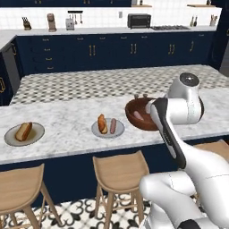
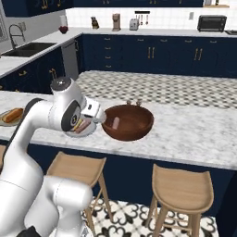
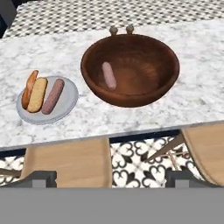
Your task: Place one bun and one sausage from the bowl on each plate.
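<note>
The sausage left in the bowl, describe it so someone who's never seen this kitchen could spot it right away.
On the marble island counter stands a deep reddish-brown wooden bowl, right of a grey plate in the hand view. The sausage lies alone inside, on the bowl's left inner slope. It is pale pink and bare, unlike the plate's sausage, which lies beside a bun.

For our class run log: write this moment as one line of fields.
end effector: open, holding nothing | bowl: one sausage left | near plate: bun, sausage | far plate: bun
</note>
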Controlling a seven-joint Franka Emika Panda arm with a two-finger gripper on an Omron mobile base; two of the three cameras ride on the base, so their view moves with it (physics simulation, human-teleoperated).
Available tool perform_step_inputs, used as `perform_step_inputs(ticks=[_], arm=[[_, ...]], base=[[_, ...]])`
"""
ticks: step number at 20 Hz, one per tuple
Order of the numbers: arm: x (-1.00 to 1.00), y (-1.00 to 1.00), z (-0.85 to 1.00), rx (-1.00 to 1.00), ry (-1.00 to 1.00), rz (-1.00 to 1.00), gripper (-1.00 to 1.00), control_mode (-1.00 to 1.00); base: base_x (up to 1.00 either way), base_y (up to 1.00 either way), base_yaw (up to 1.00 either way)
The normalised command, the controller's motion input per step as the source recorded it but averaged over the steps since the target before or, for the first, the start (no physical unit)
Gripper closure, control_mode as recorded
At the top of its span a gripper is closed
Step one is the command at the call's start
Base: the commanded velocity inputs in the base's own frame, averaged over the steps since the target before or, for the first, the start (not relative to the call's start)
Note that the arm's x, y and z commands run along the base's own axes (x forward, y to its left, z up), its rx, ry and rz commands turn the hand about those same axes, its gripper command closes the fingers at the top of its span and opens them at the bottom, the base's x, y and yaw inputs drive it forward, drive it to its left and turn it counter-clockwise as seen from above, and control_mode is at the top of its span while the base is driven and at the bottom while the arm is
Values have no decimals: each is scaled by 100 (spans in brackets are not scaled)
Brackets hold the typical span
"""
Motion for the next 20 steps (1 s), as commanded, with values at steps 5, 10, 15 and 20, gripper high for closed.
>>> perform_step_inputs(ticks=[5,10,15,20], arm=[[80,-34,4,0,5,5,-100,-100],[100,-14,-35,1,13,12,-100,-100],[100,-4,-80,4,23,14,-100,-100],[100,0,-64,2,14,14,-100,-100]], base=[[20,-16,1],[0,0,0],[0,0,0],[0,0,0]])
